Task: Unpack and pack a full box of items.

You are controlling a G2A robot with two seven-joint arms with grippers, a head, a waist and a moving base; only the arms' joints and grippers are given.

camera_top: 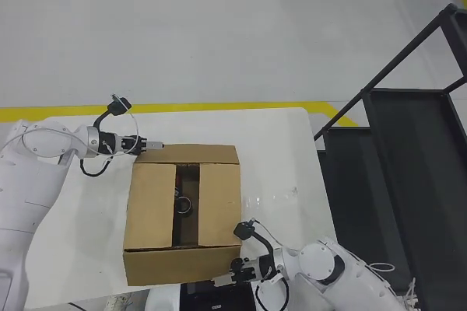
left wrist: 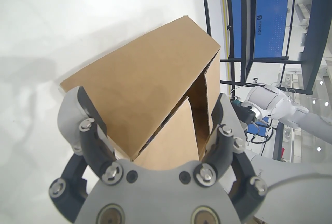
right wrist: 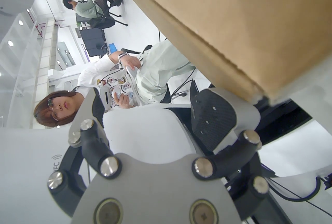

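Left gripper (left wrist: 153, 105) and right gripper (right wrist: 147, 105) gape empty at opposite ends of the box (camera_top: 152, 210); stiff cardboard, likely heavy; lift flaps (camera_top: 218, 204) by their edges

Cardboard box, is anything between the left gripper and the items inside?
Its two top flaps lie nearly shut over the items, leaving a narrow gap; the left gripper is open at the far edge of the box.

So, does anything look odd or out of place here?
Only slightly: the cardboard box has its two top flaps not meeting, leaving a dark gap with a round thing inside. Nothing spilled or torn.
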